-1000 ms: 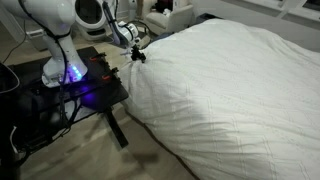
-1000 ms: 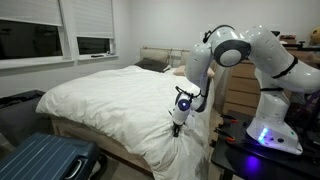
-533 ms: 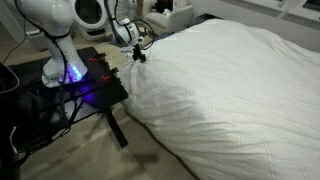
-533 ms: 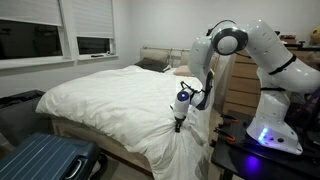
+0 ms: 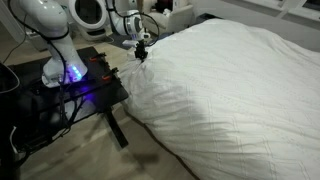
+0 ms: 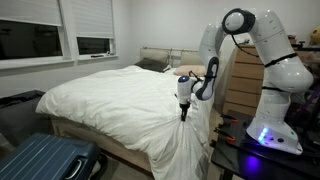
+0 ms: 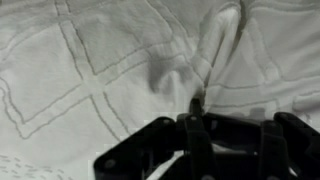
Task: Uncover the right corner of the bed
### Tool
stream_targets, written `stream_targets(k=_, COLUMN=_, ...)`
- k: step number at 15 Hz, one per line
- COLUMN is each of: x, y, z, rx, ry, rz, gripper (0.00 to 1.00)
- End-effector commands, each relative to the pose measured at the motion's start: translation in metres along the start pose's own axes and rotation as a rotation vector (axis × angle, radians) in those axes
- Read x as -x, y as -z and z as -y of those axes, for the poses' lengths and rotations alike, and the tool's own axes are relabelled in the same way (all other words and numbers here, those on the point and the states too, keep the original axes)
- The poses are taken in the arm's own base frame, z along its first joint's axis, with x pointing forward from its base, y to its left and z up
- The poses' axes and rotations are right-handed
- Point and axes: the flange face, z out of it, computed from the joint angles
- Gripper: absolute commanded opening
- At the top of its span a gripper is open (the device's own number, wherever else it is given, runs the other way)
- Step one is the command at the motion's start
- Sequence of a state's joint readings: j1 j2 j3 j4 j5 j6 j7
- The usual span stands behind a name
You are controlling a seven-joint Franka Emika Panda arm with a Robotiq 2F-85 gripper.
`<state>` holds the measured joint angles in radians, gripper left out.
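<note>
The bed (image 5: pixel 240 95) fills most of both exterior views under a rumpled white quilted duvet (image 6: pixel 100 95). My gripper (image 6: pixel 184 113) is at the bed's near corner beside the robot table, shut on a pinched fold of the duvet (image 7: pixel 200 75). It holds the fold a little above the surrounding cover, with the cloth hanging in a tent below it (image 6: pixel 185 150). It also shows in an exterior view (image 5: pixel 142 52). The right corner of the bed, its mattress and its post are hidden under the draped duvet.
The black robot table (image 5: pixel 85 90) stands close against the bed corner, also seen in an exterior view (image 6: pixel 250 150). A blue suitcase (image 6: pixel 40 160) lies on the floor at the bed's foot. A wooden dresser (image 6: pixel 235 85) stands behind the arm.
My gripper has risen and moved toward the head of the bed, drawing the pinched duvet fold up with it. The arm has straightened upward.
</note>
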<state>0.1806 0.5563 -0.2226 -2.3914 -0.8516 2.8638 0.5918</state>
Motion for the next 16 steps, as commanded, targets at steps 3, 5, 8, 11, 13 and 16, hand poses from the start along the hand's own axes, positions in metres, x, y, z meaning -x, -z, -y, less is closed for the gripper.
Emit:
stream_targets(k=3, x=-0.004, y=0.051, z=-0.050, rx=-0.014, ry=-0.061, rz=0.024, gripper=0.00)
stream_targets(k=5, x=-0.014, y=0.068, z=-0.063, rx=-0.006, ry=-0.084, rz=0.010, gripper=0.00)
stream_targets(k=8, x=-0.024, y=0.089, z=-0.087, rx=0.037, ry=-0.125, rz=-0.013, gripper=0.00)
stream_targets(k=11, x=-0.032, y=0.109, z=-0.124, rx=0.080, ry=-0.180, rz=-0.027, gripper=0.00)
stream_targets(k=13, x=-0.037, y=0.122, z=-0.151, rx=0.104, ry=-0.221, rz=-0.034, gripper=0.00)
stream_targets(k=16, x=-0.046, y=0.141, z=-0.187, rx=0.135, ry=-0.278, rz=-0.053, gripper=0.00)
